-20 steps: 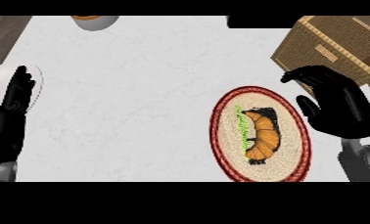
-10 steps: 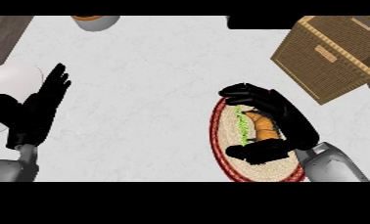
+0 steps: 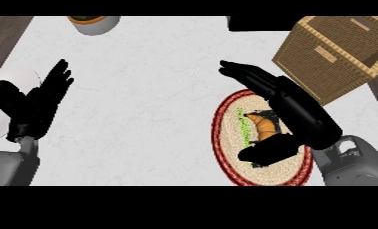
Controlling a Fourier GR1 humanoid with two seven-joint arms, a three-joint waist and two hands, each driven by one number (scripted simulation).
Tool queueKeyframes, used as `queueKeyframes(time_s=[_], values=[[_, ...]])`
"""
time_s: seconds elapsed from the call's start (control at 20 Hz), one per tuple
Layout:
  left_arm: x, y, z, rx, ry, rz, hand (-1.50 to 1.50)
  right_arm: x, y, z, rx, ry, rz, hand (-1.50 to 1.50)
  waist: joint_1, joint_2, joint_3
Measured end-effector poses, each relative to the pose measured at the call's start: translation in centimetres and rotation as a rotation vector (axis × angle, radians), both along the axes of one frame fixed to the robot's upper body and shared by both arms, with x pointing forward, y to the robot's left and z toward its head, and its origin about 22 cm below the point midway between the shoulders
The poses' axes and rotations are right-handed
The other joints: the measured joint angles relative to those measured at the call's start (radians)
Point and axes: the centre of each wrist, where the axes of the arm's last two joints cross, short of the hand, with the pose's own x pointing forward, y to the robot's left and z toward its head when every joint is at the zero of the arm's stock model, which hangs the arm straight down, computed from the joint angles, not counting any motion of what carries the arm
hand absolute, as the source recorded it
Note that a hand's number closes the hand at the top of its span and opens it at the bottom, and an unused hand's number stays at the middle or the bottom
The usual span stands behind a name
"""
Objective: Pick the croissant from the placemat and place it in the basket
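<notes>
An orange croissant lies on a round woven placemat with a red rim at the lower right of the counter. My right hand hovers over it, fingers stretched toward the upper left and thumb below the croissant, hiding part of it. Its fingers are not curled round the croissant. The brown wicker basket stands at the upper right, just beyond the placemat. My left hand rests open at the left edge, fingers up.
A grey bowl sits at the counter's far edge, upper left. A white plate lies at the left edge, partly behind my left hand. A dark object shows at the top next to the basket.
My right hand has come in from the right over the placemat and now reaches further up and left across the croissant. My left hand has shifted inward and up a little.
</notes>
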Motion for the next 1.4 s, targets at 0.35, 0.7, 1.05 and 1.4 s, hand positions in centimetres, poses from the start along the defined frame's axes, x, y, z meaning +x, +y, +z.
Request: queueKeyframes(time_s=[0.35, 0.7, 1.05, 1.4], values=[[0.4, -0.1, -0.5, -0.006, 0.001, 0.0, 0.0, 1.1, -2.2, 7.5, -0.355, -0.011, -0.282, -1.5, -0.001, 0.0, 0.0], [0.9, -0.1, -0.4, -0.004, -0.005, -0.002, 0.0, 1.5, -4.6, 12.5, -0.537, 0.185, -0.249, -1.5, 0.007, 0.005, 0.002], [0.2, 0.5, -0.7, -0.009, 0.002, -0.002, 0.0, 0.1, -9.2, 13.8, -0.507, 0.309, -0.172, -1.5, 0.006, 0.005, 0.005], [0.2, -0.7, -0.7, -0.01, -0.004, -0.005, 0.0, -1.5, -12.8, 11.5, -0.362, 0.289, -0.169, -1.5, 0.007, 0.007, 0.006]])
